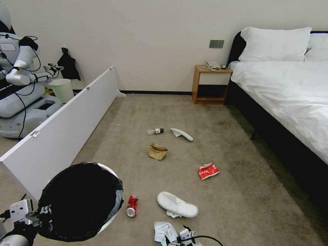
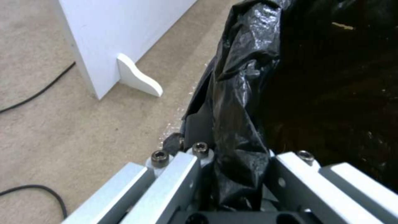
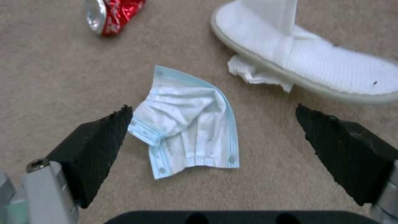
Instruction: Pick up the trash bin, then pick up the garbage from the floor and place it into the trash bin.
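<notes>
Right tool (image 3: 213, 123) spread above face mask (image 3: 188, 124), left tool (image 2: 232, 174) pinching trash bin (image 1: 80, 201) rim, open carpet (image 1: 239, 205) ahead.

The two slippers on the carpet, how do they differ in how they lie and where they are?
The near slipper lies flat, sole down, close to the right pincer; the far slipper is tipped on its edge, up by the bottle. The near slipper has a crumpled tissue tucked under its edge; the far slipper has nothing under it that I can see. Both are white and lie on the floor.
</notes>
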Available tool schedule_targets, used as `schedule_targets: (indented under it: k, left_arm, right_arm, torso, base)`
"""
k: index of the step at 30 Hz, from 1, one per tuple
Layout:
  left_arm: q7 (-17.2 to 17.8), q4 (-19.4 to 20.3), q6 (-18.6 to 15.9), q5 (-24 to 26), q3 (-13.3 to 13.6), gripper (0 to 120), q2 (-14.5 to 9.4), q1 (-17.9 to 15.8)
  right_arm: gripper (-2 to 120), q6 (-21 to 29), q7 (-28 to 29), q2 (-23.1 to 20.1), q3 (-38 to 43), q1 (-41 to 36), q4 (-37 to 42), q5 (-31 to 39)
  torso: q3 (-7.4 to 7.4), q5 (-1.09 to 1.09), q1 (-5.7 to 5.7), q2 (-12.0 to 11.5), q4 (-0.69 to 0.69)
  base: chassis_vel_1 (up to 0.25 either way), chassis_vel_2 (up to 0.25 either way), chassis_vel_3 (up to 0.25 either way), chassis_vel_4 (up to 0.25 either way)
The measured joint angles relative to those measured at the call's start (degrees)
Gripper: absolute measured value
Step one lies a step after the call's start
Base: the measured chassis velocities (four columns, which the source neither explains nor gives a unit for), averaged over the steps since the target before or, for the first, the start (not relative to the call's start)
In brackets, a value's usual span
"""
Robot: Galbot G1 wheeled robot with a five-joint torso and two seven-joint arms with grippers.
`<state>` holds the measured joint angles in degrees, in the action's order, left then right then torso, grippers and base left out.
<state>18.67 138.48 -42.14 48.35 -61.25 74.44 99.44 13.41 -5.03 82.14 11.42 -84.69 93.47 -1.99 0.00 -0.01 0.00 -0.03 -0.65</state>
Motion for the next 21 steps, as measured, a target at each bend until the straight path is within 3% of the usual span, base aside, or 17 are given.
schedule_targets:
  k: [21]
  left_arm:
    - [-0.98, 2.11, 0.00, -1.44, -0.02, 3, 1.74, 1.36]
  right_arm:
    - [100, 2.48, -0.24, 2.97, 0.29, 6.66, -10.13, 4.15]
  torso:
    - [-0.01, 0.00, 0.00, 0.01, 0.01]
  base:
    - [0.000, 0.000, 0.000, 0.000]
